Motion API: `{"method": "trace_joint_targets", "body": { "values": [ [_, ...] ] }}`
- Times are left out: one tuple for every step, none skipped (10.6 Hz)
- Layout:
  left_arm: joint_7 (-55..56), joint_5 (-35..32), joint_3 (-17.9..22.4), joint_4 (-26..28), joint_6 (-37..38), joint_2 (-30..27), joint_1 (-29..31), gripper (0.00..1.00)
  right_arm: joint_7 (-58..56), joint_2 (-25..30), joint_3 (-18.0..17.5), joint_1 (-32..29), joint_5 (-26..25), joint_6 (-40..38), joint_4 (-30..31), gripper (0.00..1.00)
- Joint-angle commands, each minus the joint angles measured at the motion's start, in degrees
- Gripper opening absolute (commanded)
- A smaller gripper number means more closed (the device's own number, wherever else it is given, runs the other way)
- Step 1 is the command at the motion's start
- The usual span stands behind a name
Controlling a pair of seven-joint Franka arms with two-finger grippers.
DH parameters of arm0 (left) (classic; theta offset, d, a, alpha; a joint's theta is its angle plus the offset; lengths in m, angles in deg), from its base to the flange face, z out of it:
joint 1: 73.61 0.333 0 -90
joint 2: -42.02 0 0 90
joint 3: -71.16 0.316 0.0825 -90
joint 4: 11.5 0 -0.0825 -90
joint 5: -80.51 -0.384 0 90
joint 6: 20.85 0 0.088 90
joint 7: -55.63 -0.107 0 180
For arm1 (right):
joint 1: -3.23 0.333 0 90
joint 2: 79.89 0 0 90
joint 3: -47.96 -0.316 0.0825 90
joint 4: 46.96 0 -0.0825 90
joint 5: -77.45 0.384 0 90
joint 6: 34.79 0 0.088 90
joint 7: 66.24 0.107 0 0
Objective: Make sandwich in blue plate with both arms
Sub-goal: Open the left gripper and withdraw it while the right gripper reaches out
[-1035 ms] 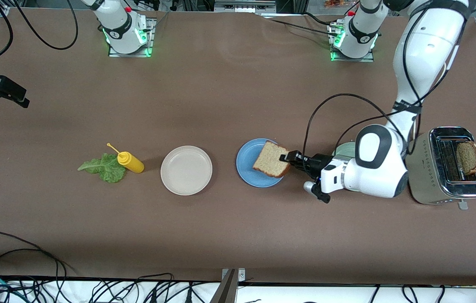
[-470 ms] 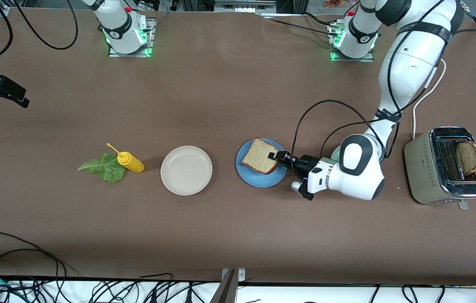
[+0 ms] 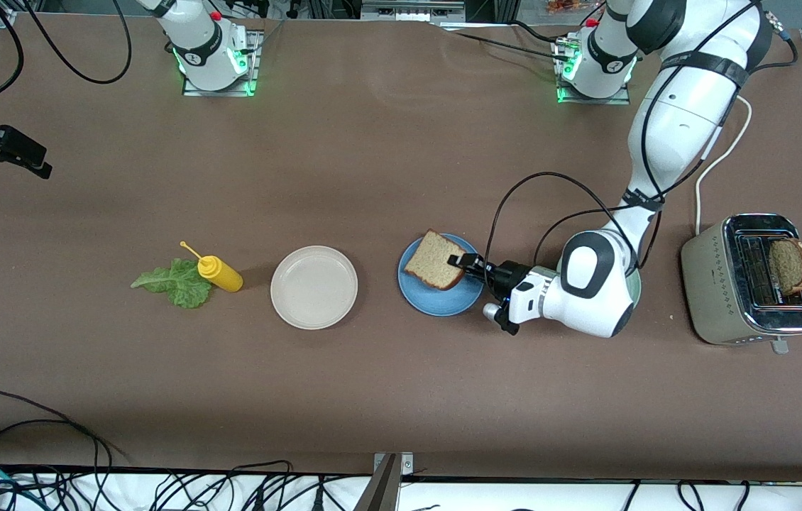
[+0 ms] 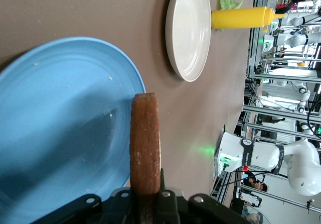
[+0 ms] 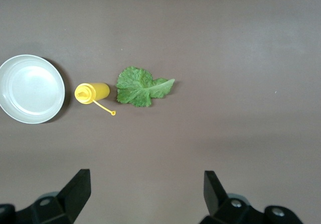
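Note:
My left gripper (image 3: pixel 459 264) is shut on a brown bread slice (image 3: pixel 433 268) and holds it tilted just over the blue plate (image 3: pixel 436 301). In the left wrist view the slice (image 4: pixel 145 133) stands edge-on between the jaws of the left gripper (image 4: pixel 146 196), over the plate (image 4: pixel 60 113). A second slice (image 3: pixel 790 266) sticks out of the toaster (image 3: pixel 742 312). The lettuce leaf (image 3: pixel 175 284) lies flat on the table near the right arm's end. My right gripper (image 5: pixel 145 184) is open and empty, high above the table near the lettuce (image 5: pixel 140 87).
A yellow squeeze bottle (image 3: pixel 220 274) stands beside the lettuce. A beige-white plate (image 3: pixel 314 287) sits between the bottle and the blue plate. A mint-green plate (image 3: pixel 634 284) is mostly hidden under the left arm. Cables run along the front edge.
My left gripper has carried the bread slice toward the right arm's end, further over the blue plate. The right arm has not moved.

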Motion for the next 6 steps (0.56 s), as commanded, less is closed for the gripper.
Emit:
{"method": "trace_joint_targets", "body": {
  "values": [
    [-1.89,1.94,1.10,-0.57,-0.67,0.67,-0.68,1.00,-3.83,-0.27,-0.76,1.12,1.16,-2.45,-0.76,1.00],
    [-1.98,1.94,1.19,-0.57,-0.67,0.58,-0.58,1.00,-3.57,-0.71,-0.77,1.22,1.24,-2.46,-0.67,1.00],
    [-1.98,1.77,1.28,-0.57,-0.67,0.58,-0.41,1.00,-3.65,-1.15,-0.77,1.22,1.24,-2.46,-0.67,1.00],
    [-1.89,-0.85,1.37,-0.83,-0.67,0.15,-0.15,1.00,-3.66,-1.24,-0.85,1.22,1.24,-2.46,-0.75,1.00],
    [-1.89,-6.18,1.37,-1.45,-0.58,-0.47,0.55,1.00,-3.74,-1.15,-0.85,1.30,1.24,-2.54,-0.76,1.00],
    [-1.89,-11.02,1.37,-1.63,-0.49,-1.43,1.95,1.00,-3.74,-1.24,-0.85,1.31,1.24,-2.46,-0.76,1.00]
  ]
}}
